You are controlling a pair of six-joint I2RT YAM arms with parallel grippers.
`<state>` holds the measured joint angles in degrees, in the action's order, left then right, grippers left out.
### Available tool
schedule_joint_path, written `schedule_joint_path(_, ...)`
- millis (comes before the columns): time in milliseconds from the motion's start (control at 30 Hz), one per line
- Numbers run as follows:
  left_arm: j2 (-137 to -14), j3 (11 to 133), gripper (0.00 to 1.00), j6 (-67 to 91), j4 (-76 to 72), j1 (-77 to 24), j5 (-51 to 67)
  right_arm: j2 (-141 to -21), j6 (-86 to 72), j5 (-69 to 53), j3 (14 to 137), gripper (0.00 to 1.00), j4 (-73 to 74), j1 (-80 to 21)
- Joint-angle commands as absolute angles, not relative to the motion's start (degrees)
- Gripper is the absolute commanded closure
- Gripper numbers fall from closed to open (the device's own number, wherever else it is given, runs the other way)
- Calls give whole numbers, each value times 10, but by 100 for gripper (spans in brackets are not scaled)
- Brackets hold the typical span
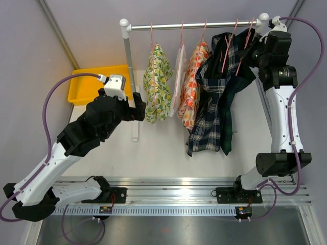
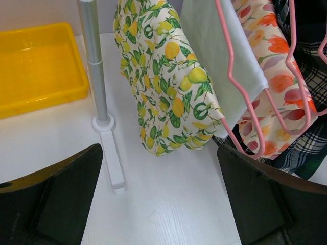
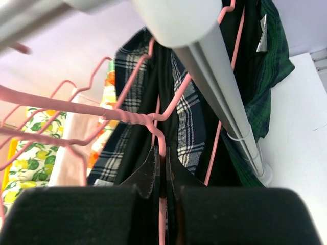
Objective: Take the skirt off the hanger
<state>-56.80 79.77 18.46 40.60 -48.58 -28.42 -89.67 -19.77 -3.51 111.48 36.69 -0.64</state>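
Several garments hang on pink hangers from a grey rail (image 1: 194, 24). A navy plaid skirt (image 1: 212, 112) and a dark green plaid one (image 1: 240, 66) hang at the right end. My right gripper (image 1: 251, 47) is up by the rail. In the right wrist view it (image 3: 162, 155) is shut on the pink hanger wire (image 3: 127, 117) just below its twisted neck, with plaid cloth (image 3: 189, 127) behind. My left gripper (image 1: 139, 107) is open and empty beside the lemon-print garment (image 1: 157, 81). In the left wrist view it (image 2: 158, 204) hovers over the table below that garment (image 2: 168, 76).
A yellow tray (image 1: 97, 84) sits at the back left, also in the left wrist view (image 2: 36, 66). The rack's left post (image 2: 97, 76) and white foot stand near my left gripper. A pale garment (image 1: 179, 76) and a tulip-print one (image 1: 193, 84) hang mid-rail. The right post (image 3: 225, 102) is beside my right gripper.
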Motion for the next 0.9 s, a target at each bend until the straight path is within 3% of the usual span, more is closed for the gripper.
schedule_joint_path(0,-591,833,1,190,382,-488,-258,-871,-183,-35,1200,100,347,-13)
schedule_joint_path(300,-665,950,1,157,396,-540,-234,-842,-189,-33,1223,100,375,-14)
schedule_joint_path(567,-886,1210,1,76,426,-732,-234,-698,-196,-8,1078,100,386,-14)
schedule_joint_path(867,-977,1196,1,110,325,-814,-200,-651,-197,35,1108,100,451,-14)
